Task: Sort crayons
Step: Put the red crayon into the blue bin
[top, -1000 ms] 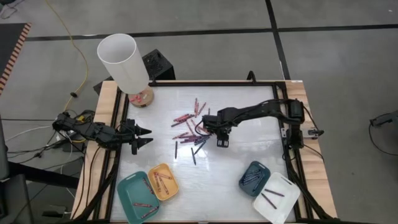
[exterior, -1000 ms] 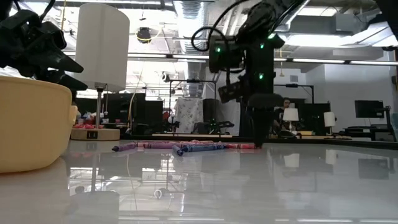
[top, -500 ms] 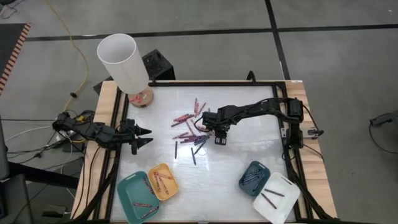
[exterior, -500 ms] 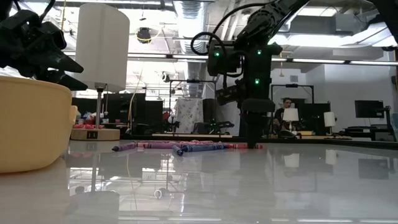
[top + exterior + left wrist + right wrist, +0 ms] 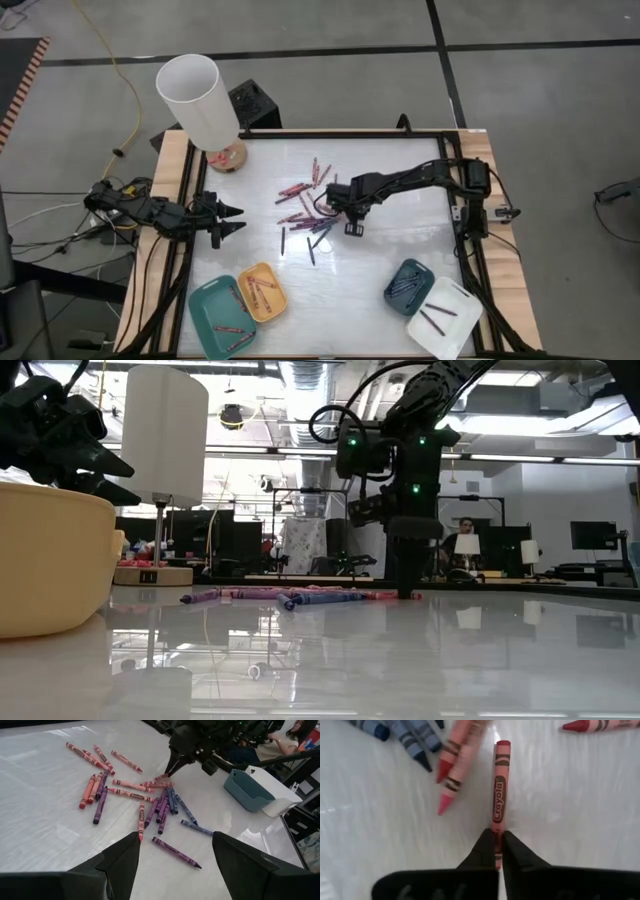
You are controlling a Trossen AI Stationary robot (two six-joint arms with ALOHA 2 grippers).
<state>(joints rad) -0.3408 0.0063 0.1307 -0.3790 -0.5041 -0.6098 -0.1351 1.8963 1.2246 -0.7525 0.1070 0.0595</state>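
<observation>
Several crayons (image 5: pixel 308 208), red, pink, purple and blue, lie loose in a scatter on the white table's middle; the low view shows them as a row (image 5: pixel 300 597). My right gripper (image 5: pixel 498 854) points down at the scatter's right side (image 5: pixel 345 210) and is shut on a salmon-pink crayon (image 5: pixel 499 795). The left wrist view shows its fingers coming down onto the pile (image 5: pixel 169 774). My left gripper (image 5: pixel 175 837) waits open at the table's left edge (image 5: pixel 230 220), clear of everything. My right gripper pinches one end of the salmon-pink crayon (image 5: pixel 497 836) between its two fingertips, one on each long side. The fingers come from above, pointing down. The crayon lies flat on the table, and the rest of it runs out beyond the fingertips.
A teal tray (image 5: pixel 205 322) and a yellow tray (image 5: pixel 275 302) sit at the near left, a dark-blue tray (image 5: pixel 392 295) and a white tray (image 5: pixel 462 318) at the near right, each with a few crayons. A lamp with a white shade (image 5: pixel 198 100) stands at the far left.
My right gripper has shifted slightly toward the table's left, onto the right side of the crayon scatter, and has shut on the salmon-pink crayon. The crayons lie as before.
</observation>
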